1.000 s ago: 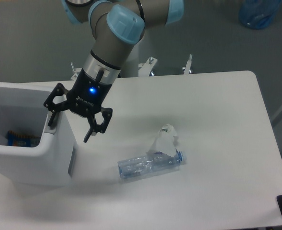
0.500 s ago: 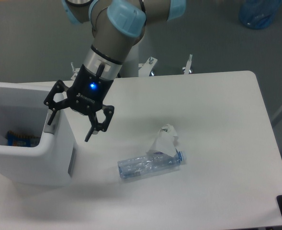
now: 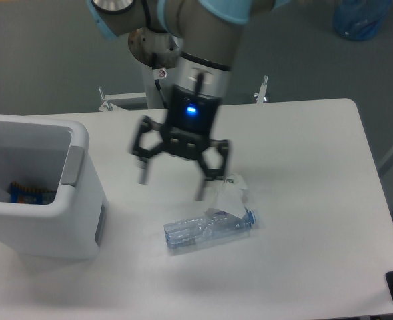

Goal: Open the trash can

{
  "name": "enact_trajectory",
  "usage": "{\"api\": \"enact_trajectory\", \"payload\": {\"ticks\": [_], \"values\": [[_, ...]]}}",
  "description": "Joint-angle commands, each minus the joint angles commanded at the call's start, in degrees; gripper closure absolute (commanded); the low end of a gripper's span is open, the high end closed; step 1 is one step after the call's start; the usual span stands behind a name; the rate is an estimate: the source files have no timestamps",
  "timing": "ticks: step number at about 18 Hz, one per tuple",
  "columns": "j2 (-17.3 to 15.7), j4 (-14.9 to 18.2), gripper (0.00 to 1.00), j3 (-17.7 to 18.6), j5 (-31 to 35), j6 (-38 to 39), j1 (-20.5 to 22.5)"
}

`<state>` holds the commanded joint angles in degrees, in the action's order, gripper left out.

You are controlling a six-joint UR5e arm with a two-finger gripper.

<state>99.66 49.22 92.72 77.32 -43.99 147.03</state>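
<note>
The trash can (image 3: pixel 83 230) is a large white boxy bin at the left edge of the table. Its top stands open, and I can see a small dark and orange item (image 3: pixel 28 193) inside on the bottom. A grey tab (image 3: pixel 72 165) sits on its right rim. My gripper (image 3: pixel 171 188) hangs open above the table to the right of the can, blurred by motion, with nothing between its fingers. It is apart from the can and just above and left of the bottle.
A clear crushed plastic bottle (image 3: pixel 206 230) with a blue cap lies on the white table (image 3: pixel 303 167), a crumpled clear wrapper (image 3: pixel 231 190) beside it. A blue container (image 3: pixel 360 17) stands on the floor at the far right.
My gripper has swung quickly rightward away from the trash can's right rim to above the bottle. It stays open. The can and bottle have not moved.
</note>
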Motion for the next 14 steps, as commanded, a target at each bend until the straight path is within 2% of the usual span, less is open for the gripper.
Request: {"api": "enact_trajectory", "payload": {"ticks": [1, 3, 5, 8, 10, 12, 14], "values": [[1.48, 0.00, 0.00, -0.52, 0.46, -3.43, 0.62], [4.73, 0.00, 0.00, -1.23, 0.55, -7.76, 4.74], [7.90, 0.00, 0.00, -2.81, 0.81, -9.18, 6.77], [10.02, 0.09, 0.00, -4.04, 0.81, -11.10, 8.18], [10.99, 0.53, 0.00, -3.69, 3.34, -19.15, 8.10], [11.52, 4.46, 0.00, -4.13, 11.32, -27.25, 7.66], [11.61, 7.11, 0.00, -4.39, 13.29, -30.62, 7.40]]}}
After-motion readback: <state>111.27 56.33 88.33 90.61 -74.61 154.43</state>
